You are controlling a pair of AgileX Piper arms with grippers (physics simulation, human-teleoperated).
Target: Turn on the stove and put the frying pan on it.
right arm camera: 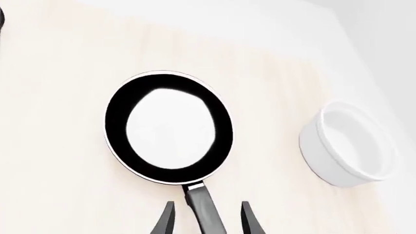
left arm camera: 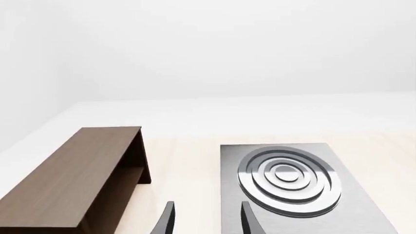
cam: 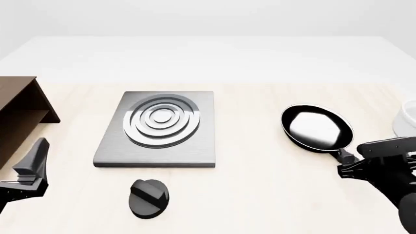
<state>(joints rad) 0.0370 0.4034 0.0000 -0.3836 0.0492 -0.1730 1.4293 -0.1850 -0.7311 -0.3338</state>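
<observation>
The stove [cam: 156, 129] is a grey slab with silver rings, left of the table's centre; it also shows in the left wrist view [left arm camera: 293, 180]. Its black knob [cam: 149, 196] lies apart, in front of it. The frying pan [cam: 316, 128] sits on the table to the right, its handle [cam: 339, 154] pointing toward my right gripper [cam: 348, 163]. In the right wrist view the pan [right arm camera: 169, 126] lies ahead, and the open right gripper [right arm camera: 208, 222] straddles the handle [right arm camera: 204, 209] without touching it. My left gripper [cam: 32, 168] is open and empty, near the left front, and shows in its wrist view [left arm camera: 208, 224].
A brown wooden cabinet [cam: 16, 117] stands at the left edge, just left of the stove, and shows in the left wrist view [left arm camera: 71, 180]. A white bowl [cam: 406, 119] sits right of the pan, close to it in the right wrist view [right arm camera: 351, 144].
</observation>
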